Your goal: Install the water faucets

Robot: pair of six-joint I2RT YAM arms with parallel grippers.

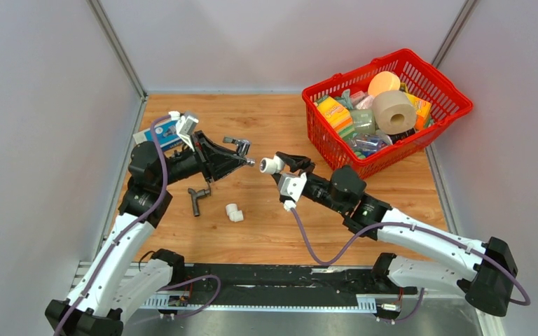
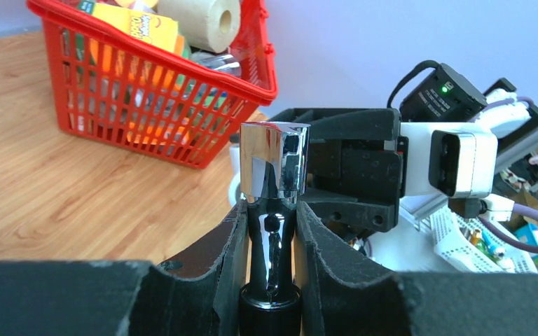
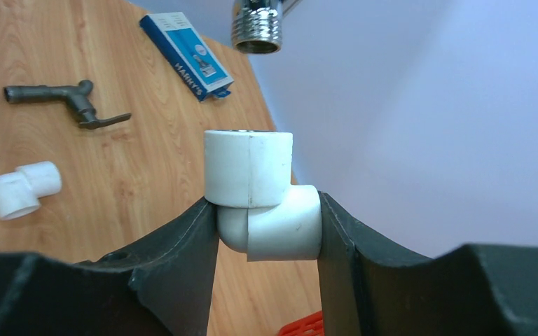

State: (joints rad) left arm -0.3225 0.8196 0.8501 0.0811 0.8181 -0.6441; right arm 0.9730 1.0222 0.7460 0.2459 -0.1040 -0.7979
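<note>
My left gripper (image 1: 240, 158) is shut on the shiny chrome faucet (image 2: 274, 175) and holds it above the table, its threaded end (image 3: 256, 26) pointing at the right gripper. My right gripper (image 1: 280, 166) is shut on a white elbow fitting (image 3: 263, 199), held in the air a short gap from the faucet's thread. The dark grey L-shaped faucet (image 1: 197, 197) lies on the table below the left gripper; it also shows in the right wrist view (image 3: 66, 100). A second white elbow fitting (image 1: 234, 212) lies next to it.
A red basket (image 1: 431, 136) full of household items stands at the back right. A blue box (image 1: 170, 134) lies at the back left behind the left arm. Grey walls close in the table on three sides.
</note>
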